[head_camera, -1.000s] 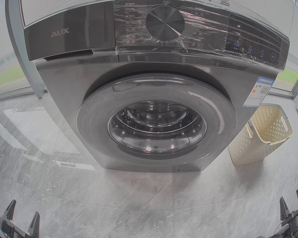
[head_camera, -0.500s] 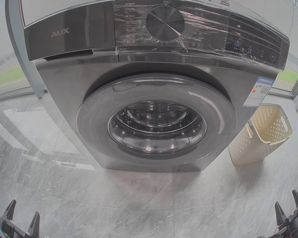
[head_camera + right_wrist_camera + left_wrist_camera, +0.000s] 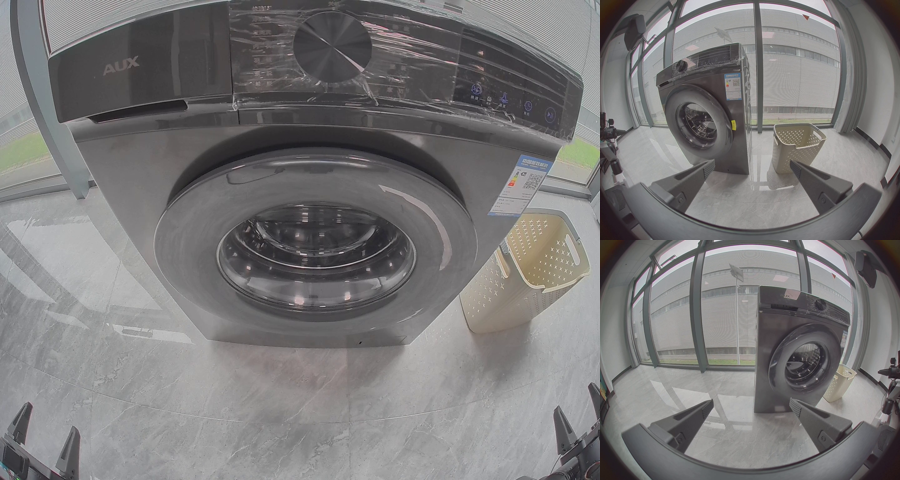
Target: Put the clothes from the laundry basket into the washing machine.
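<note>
On the grey tiled floor [image 3: 281,406] straight ahead stands the washing machine [image 3: 315,187], its round glass door [image 3: 315,256] shut flat against the front. Just beside the machine, on the robot's right, the cream laundry basket [image 3: 531,269] sits upright on the floor, close to the machine's side panel but apart from it. From the right wrist view the basket's perforated inner walls show down from the rim [image 3: 800,126]; whether anything lies at its bottom cannot be told. The left end effector [image 3: 49,425] hangs low over the floor at the near left, released, its two fingers spread wide with nothing between them. The right end effector [image 3: 575,406] hangs at the near right, likewise released and grasping nothing, well short of the basket. Tall windows [image 3: 725,318] stand behind the machine.
</note>
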